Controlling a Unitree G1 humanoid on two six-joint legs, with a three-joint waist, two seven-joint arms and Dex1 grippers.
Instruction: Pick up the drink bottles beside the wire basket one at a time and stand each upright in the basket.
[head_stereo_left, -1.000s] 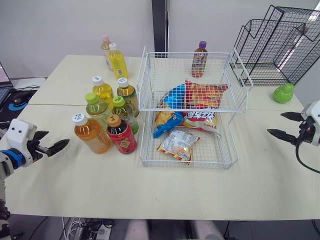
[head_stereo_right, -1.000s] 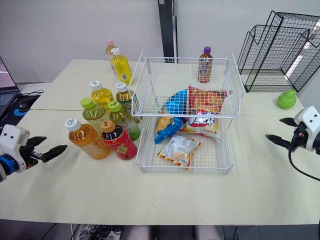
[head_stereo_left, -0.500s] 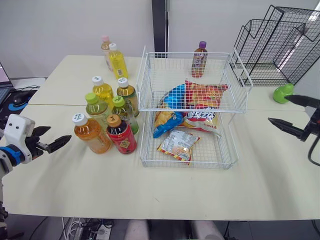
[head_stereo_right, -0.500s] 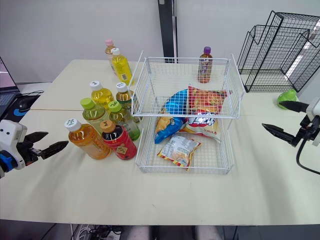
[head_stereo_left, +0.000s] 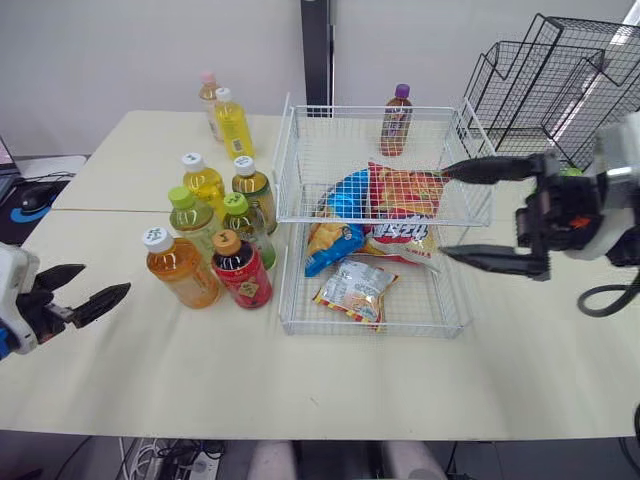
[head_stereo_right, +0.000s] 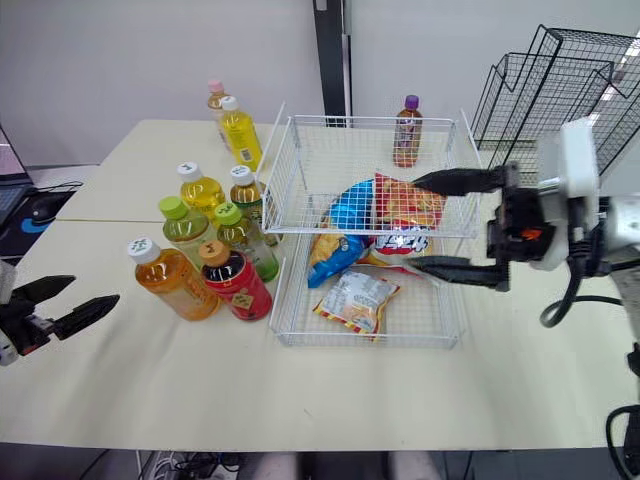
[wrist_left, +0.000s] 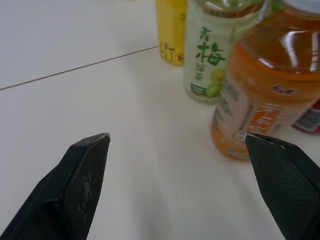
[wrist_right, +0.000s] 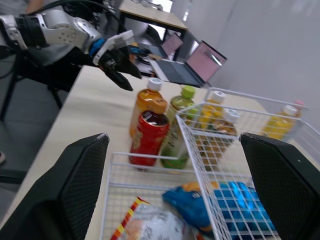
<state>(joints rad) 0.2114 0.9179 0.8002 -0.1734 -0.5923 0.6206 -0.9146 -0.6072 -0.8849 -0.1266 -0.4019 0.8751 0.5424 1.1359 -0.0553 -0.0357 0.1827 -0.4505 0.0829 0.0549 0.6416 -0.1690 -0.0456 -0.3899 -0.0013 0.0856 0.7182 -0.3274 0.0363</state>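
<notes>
The left gripper (head_stereo_left: 107, 279) hovers low over the cream tabletop (head_stereo_left: 150, 370), its two black fingers spread wide and holding nothing. Ahead of the fingertips and apart from them stands the orange tea bottle with a white cap (wrist_left: 265, 100), more in line with one finger than with the gap between them. I judge the step in hand to be the reach for this first bottle. To do it well, shift sideways until the bottle sits centred in the gap, then close on its mid-body below the shoulder. Just past it, touching or nearly so, are the dark drink bottle with a red label and brown cap (head_stereo_left: 240, 270) and the pale green plum-tea bottle with a green cap (head_stereo_left: 190, 215), so a straight, shallow approach should avoid knocking them. Beyond stands the white two-tier wire basket (head_stereo_left: 370, 330), with snack bags inside. The right gripper (head_stereo_left: 444, 212) hangs over its far side, fingers wide apart and empty.
</notes>
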